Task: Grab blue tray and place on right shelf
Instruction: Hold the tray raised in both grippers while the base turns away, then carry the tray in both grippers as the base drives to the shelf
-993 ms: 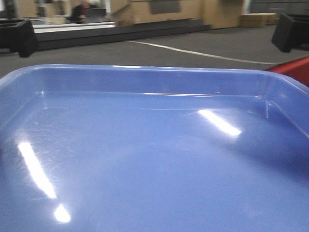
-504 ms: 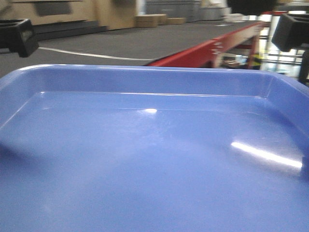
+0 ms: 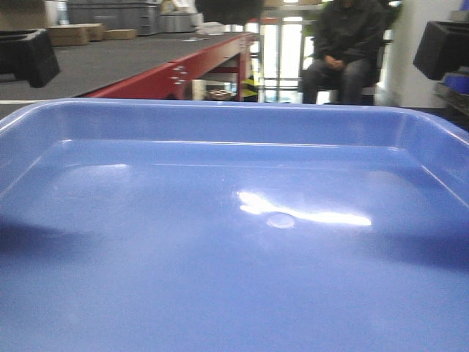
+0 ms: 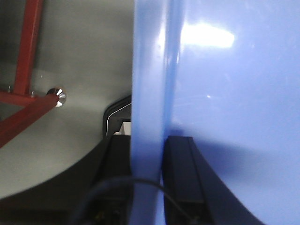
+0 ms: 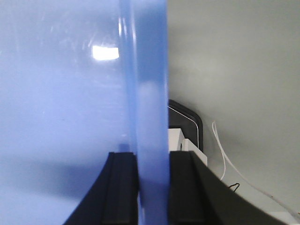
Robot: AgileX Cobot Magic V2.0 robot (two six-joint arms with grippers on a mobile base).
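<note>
Blue tray [image 3: 234, 242] fills the front view, level and nothing in it, ceiling lights glinting off its glossy floor, a small round moulding mark near the middle. It's carried between the two arms: the left gripper [image 4: 149, 140] is clamped over the tray's left wall, one black finger [image 4: 185, 178] inside the tray, the other outside under the rim, jaws drawn in tight on the plastic. The right gripper [image 5: 152, 157] is clamped the same way on the opposite wall, pinching it between both fingers. Below each wrist there's pale grey floor [image 4: 79, 70], so the tray is up in the air. Two black arm housings [image 3: 29, 55] poke in at the top corners of the front view. Ahead and to the left stands a red-framed table [image 3: 183, 73] with a dark carpeted top [image 3: 110, 62], cardboard boxes [image 3: 77, 33] and grey crates [image 3: 110, 13] at its far end. Straight ahead a person in dark clothes [image 3: 344, 44] sits by bright glazed doors [image 3: 289, 51]. A blue bin [image 3: 458, 82] peeks in at the right edge. A thin white cable [image 5: 225, 164] trails under the right wrist.
</note>
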